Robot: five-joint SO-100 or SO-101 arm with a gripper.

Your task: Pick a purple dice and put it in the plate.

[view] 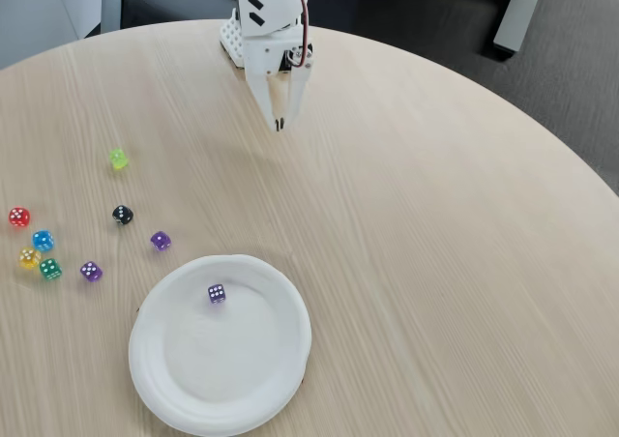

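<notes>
The gripper (280,124) hangs near the table's 12 o'clock edge in the fixed view, tips pointing down, jaws drawn together to a narrow point with nothing between them — though from this angle a slight gap cannot be ruled out.

One purple die (217,294) already lies inside the plate (174,398), near its 12 o'clock rim. Two more purple dice sit on the bare table just outside the plate's 10 o'clock side: one (161,241) nearer the rim, the other (91,272) further toward 9 o'clock, beside a green die (50,270). A black die (123,215) lies close to the nearer purple one, so a grab there must not sweep it along.

By my judgement these dice are light, rigid and slick — hard plastic, likely to skid or tip if nudged off-centre. The safest hold is across two opposite flat faces, fingers straddling the cube squarely from above, closing gently so it does not squirt out.
</notes>
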